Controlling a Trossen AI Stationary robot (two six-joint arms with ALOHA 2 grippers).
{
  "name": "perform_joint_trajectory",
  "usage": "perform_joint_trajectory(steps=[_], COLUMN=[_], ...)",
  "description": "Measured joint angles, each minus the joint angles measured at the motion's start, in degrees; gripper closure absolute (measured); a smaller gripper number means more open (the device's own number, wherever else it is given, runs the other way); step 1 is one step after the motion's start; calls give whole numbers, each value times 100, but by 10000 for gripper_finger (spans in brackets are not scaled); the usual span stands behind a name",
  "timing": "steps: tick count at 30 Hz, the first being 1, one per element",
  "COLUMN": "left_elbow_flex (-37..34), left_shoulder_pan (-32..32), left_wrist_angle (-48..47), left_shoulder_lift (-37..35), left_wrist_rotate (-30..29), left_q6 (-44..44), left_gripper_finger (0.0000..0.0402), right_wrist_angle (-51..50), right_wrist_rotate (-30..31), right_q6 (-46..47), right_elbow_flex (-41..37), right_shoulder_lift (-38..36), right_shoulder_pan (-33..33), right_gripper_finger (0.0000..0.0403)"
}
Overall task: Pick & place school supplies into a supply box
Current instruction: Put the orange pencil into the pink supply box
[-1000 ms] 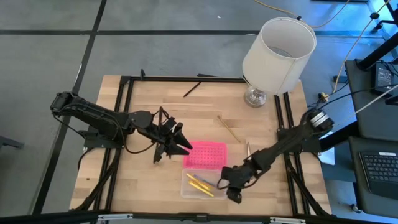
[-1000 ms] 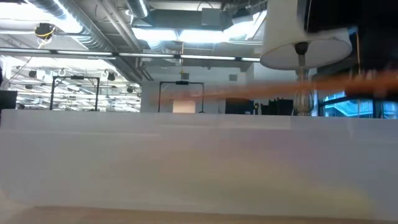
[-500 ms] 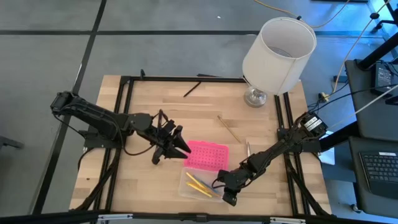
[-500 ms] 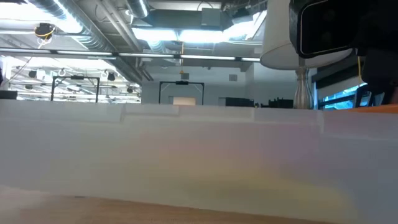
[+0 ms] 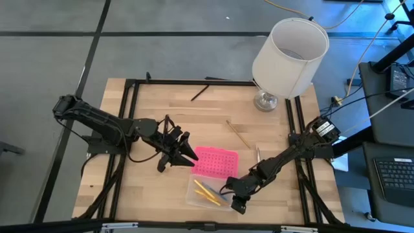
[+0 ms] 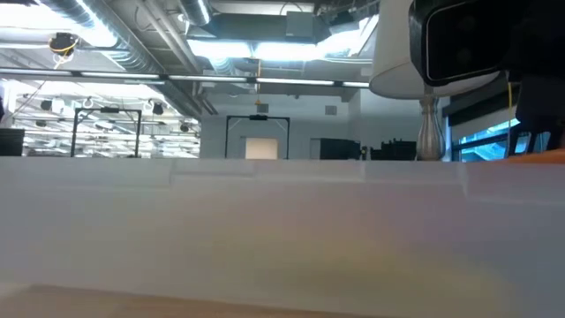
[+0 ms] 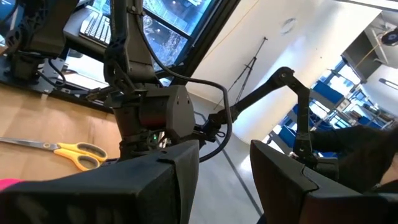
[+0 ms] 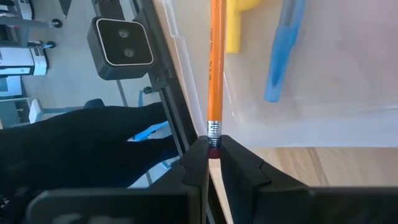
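Right now the right gripper pinches the eraser end of an orange wooden pencil over the clear plastic supply box; the left gripper, fingers parted and empty, hovers near its pink dotted lid.

Grey floor surrounds the wooden table. A white-shaded lamp stands at the far right corner. Ceiling ducts and strip lights run overhead.

The right gripper shifts slightly over the supply box. Its fingers ease slightly around the orange pencil. The box base nudges toward 9 o'clock.
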Motion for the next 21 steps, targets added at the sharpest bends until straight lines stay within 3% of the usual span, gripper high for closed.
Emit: perform_joint_trajectory(steps=[21], left_elbow_flex=[0], left_shoulder_pan=[0], left_wrist_angle=[9], left_shoulder_lift=[0], left_wrist_rotate=[-2], left_q6=[0], left_gripper_finger=[265], right_wrist_angle=[82], right_wrist_rotate=[-376], right_q6=[24], right_elbow_flex=[-2], right_shoulder_lift=[2], right_shoulder_pan=[-221], right_gripper_finger=[338])
